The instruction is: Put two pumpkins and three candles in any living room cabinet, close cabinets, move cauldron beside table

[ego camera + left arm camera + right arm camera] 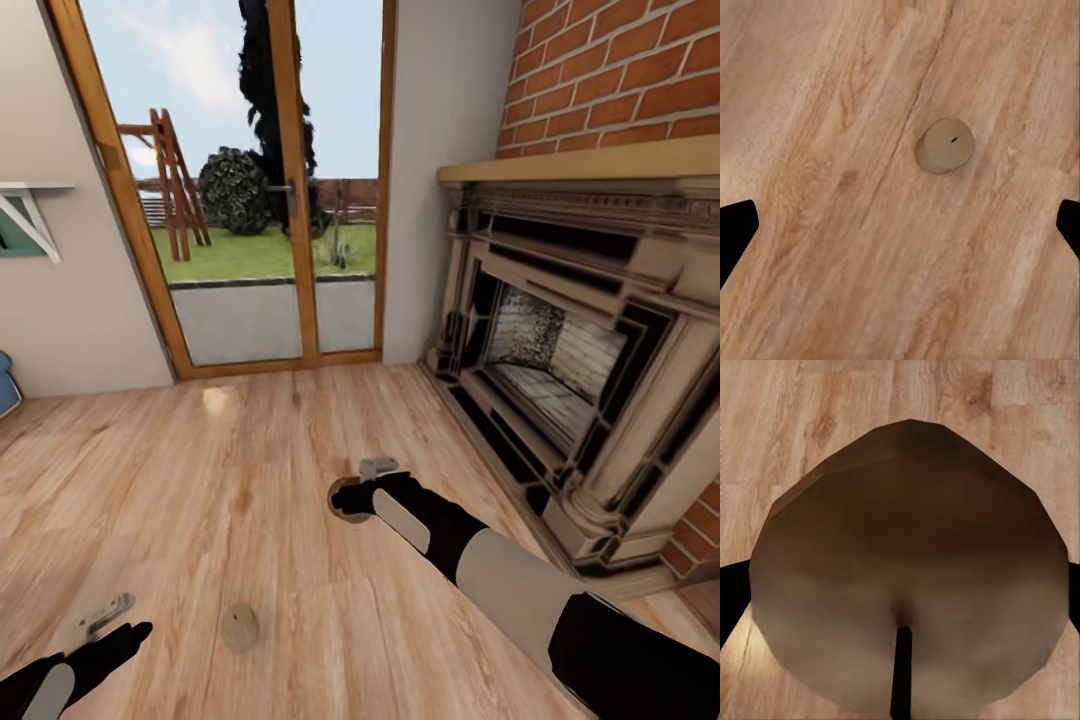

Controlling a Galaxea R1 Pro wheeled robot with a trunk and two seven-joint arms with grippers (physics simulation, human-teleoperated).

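Floor point(250, 520) was seen as light wood plank, visible grain, semi-gloss with a soft glare patch near the door. Candle point(239, 627) on it was rendered matt beige-grey, waxy and smooth; same finish noted on the candle point(907, 577) close under the right end effector point(362, 490), dull brown in shade, dark wick. Fireplace surround point(600, 360) was shown as pale carved stone with glossy black inlay; rough red brick point(620, 70) above, matt. Door frame point(290, 180) was warm varnished wood, panes clear glass. Right arm shell point(510, 580) looked smooth grey plastic, black matt sleeve; fingers point(378, 465) matt black.
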